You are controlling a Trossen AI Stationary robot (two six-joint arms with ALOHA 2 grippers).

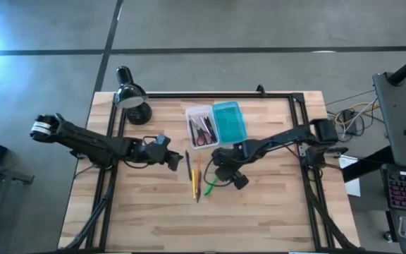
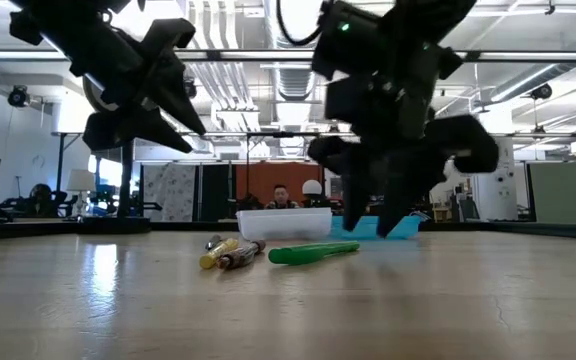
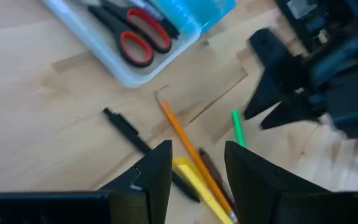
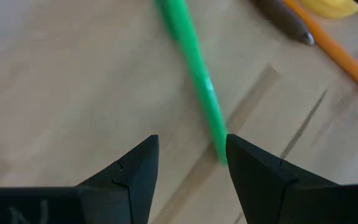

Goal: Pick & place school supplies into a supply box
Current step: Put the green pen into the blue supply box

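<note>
High view, box: the box [image 1: 198,127] lies open near the far middle of the table [image 1: 259,212], scissors [image 1: 204,131] already in it, its teal lid [image 1: 229,121] just beside it on the right.
High view, loose items: yellow, orange and dark pens [image 1: 194,176] lie together at mid-table; the green pen [image 1: 212,185] lies just right of them.
High view, arms: the right gripper [image 1: 229,171] hangs over the green pen; the left gripper [image 1: 171,156] waits just left of the pen cluster.
Low view, height: the green pen [image 2: 314,253] lies flat on the wood, with the right gripper [image 2: 378,215] low above its far end, fingers pointing down.
Left wrist view, left jaws: parted and empty over the yellow pen [image 3: 194,183] and orange pen [image 3: 188,149]; a black pen [image 3: 129,127] lies apart on the wood.
Right wrist view, right jaws: the right gripper [image 4: 188,165] is partly open and holds nothing; the green pen [image 4: 194,81] runs toward one finger [image 4: 260,177], not through the middle of the gap.
Advice: I judge the grasp off-centre; shift sideways until the pen sits between the fingers, turn the wrist to cross it squarely, then descend and close.
Risk: closing now would likely nudge or roll the pen away.
</note>
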